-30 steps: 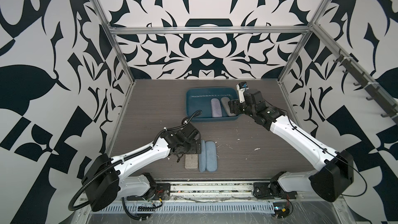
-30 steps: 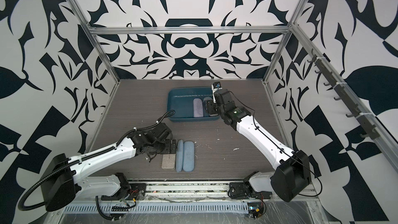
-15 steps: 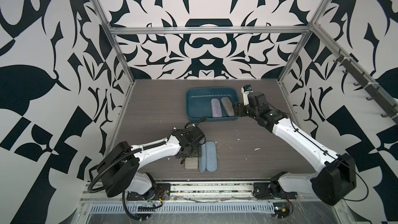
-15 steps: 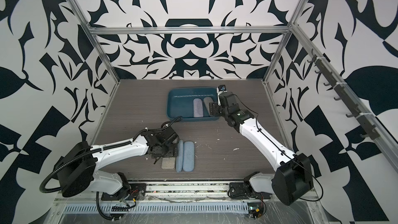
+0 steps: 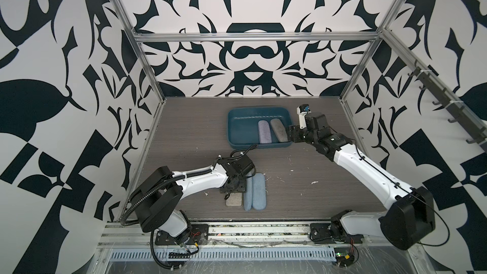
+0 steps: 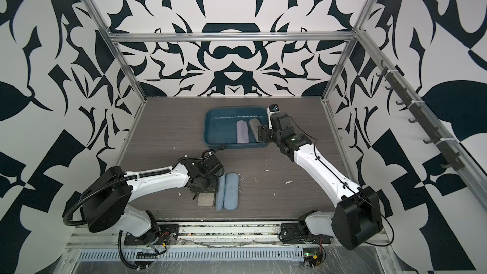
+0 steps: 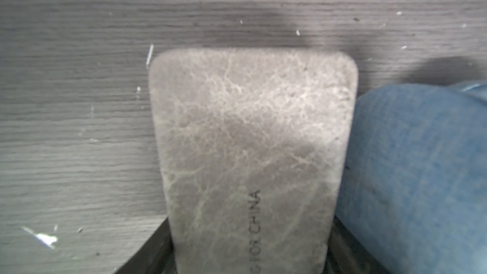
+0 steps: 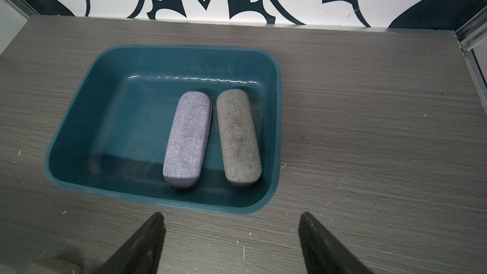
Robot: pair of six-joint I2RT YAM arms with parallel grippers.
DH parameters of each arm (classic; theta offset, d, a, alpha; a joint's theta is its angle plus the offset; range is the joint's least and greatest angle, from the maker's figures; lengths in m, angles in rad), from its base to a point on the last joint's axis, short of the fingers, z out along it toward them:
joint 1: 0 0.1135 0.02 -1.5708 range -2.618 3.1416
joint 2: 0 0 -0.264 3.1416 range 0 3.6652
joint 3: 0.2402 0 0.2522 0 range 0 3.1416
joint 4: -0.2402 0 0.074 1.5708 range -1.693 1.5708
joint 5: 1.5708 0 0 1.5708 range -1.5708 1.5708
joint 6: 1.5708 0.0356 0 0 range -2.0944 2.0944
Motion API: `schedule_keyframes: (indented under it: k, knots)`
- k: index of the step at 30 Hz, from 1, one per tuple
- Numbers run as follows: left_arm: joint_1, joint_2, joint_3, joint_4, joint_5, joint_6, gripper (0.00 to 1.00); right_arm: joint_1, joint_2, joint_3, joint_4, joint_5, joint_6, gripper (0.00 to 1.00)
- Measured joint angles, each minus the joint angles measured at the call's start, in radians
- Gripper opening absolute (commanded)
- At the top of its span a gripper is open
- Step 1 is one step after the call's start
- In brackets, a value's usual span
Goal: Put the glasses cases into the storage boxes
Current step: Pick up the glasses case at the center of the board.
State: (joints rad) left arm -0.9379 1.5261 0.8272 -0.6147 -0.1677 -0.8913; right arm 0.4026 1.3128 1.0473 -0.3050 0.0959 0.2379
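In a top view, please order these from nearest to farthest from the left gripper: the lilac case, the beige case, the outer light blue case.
1. Beige case, directly under the left gripper.
2. Outer light blue case, to the side, past the inner light blue case.
3. Lilac case, far back in the teal tray.

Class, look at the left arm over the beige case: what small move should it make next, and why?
Probably lift the beige case with the left gripper. Its fingers flank the case's long sides, it lies flat on the table beside a blue case, and the fingers have closed on it.
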Motion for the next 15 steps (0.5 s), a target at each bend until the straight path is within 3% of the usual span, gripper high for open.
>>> schedule_keyframes:
  k: [15]
  knots:
    - [-0.004, -0.055, 0.079, -0.091, -0.047, -0.006, 0.49, -0.014, 0.018, -0.015, 0.019, -0.025, 0.014, 0.83]
